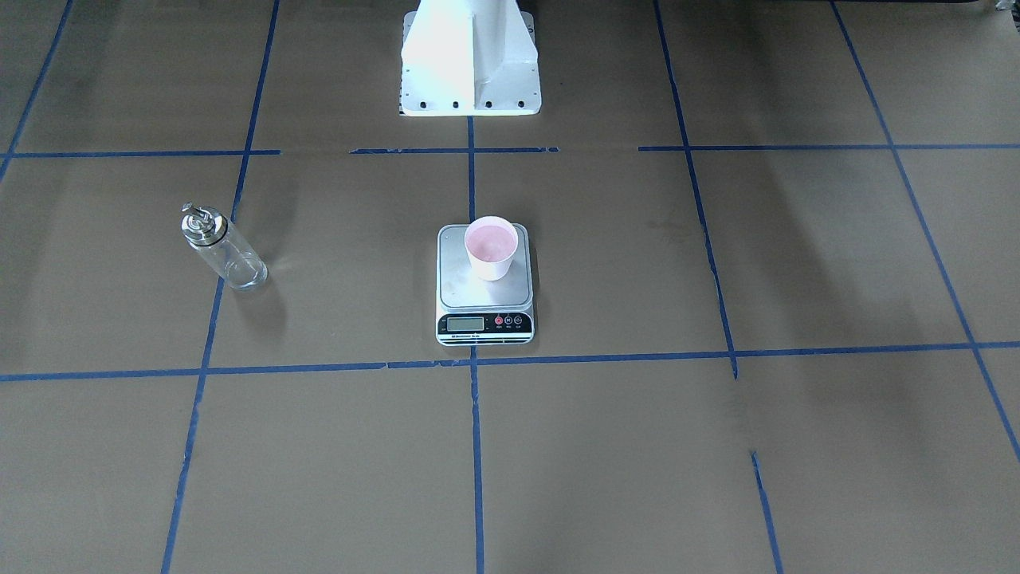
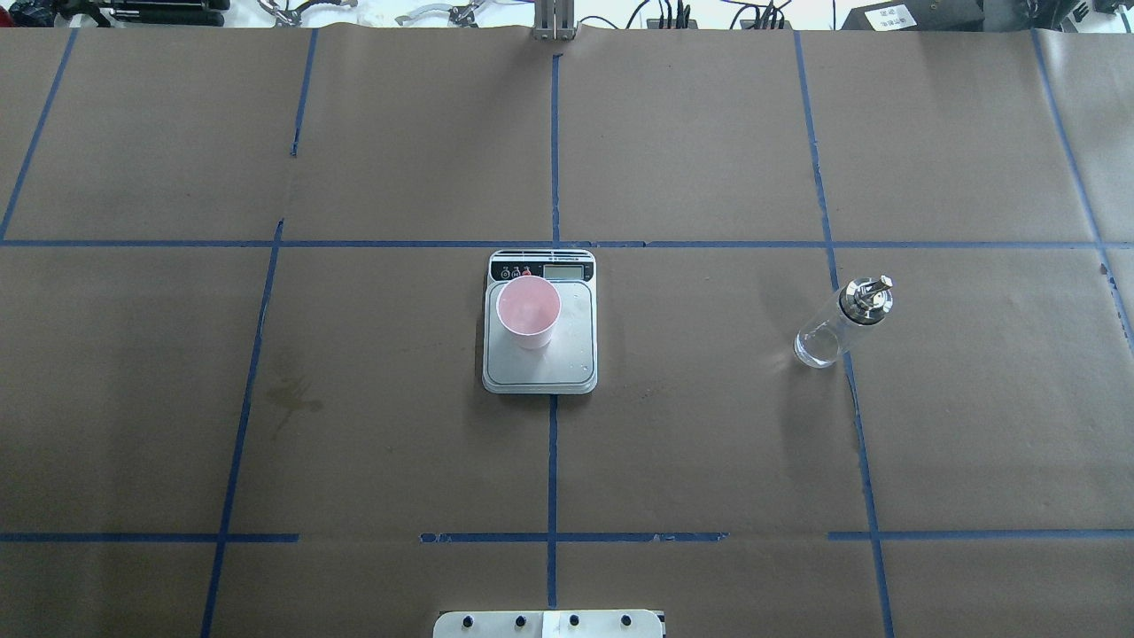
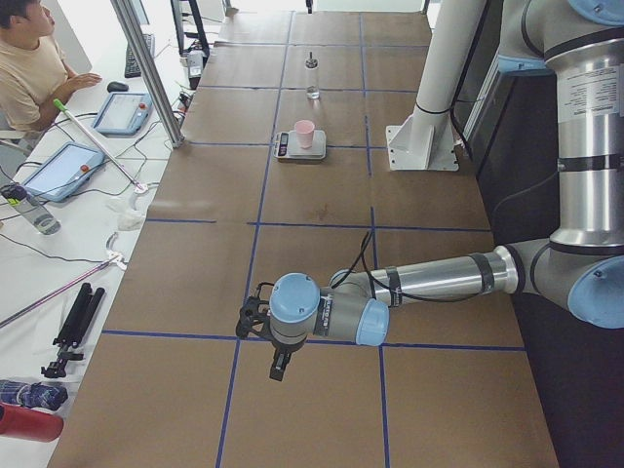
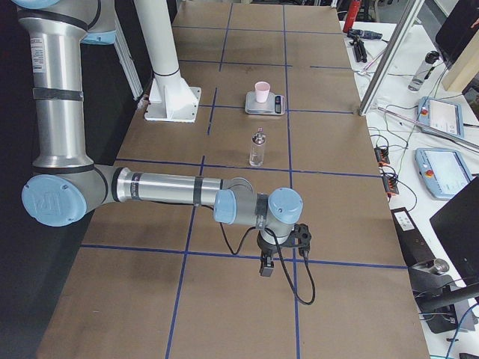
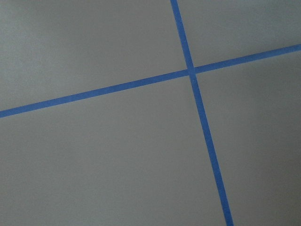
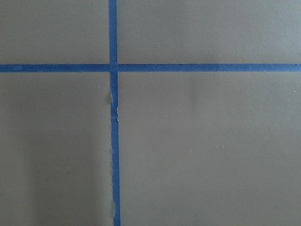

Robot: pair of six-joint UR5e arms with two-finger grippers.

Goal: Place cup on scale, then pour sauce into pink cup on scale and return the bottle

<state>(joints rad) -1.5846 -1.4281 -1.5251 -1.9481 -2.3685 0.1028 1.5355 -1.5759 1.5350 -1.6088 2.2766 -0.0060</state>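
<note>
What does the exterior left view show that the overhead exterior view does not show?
Only the exterior left view shows the left arm, stretched low over the table, with the left gripper far from the task's things. It also shows a seated person and two tablets beside the table. Only the overhead exterior view shows a faint dark stain on the paper. Both show the cup upright on the scale, the bottle standing apart from them, and the blue tape lines.
</note>
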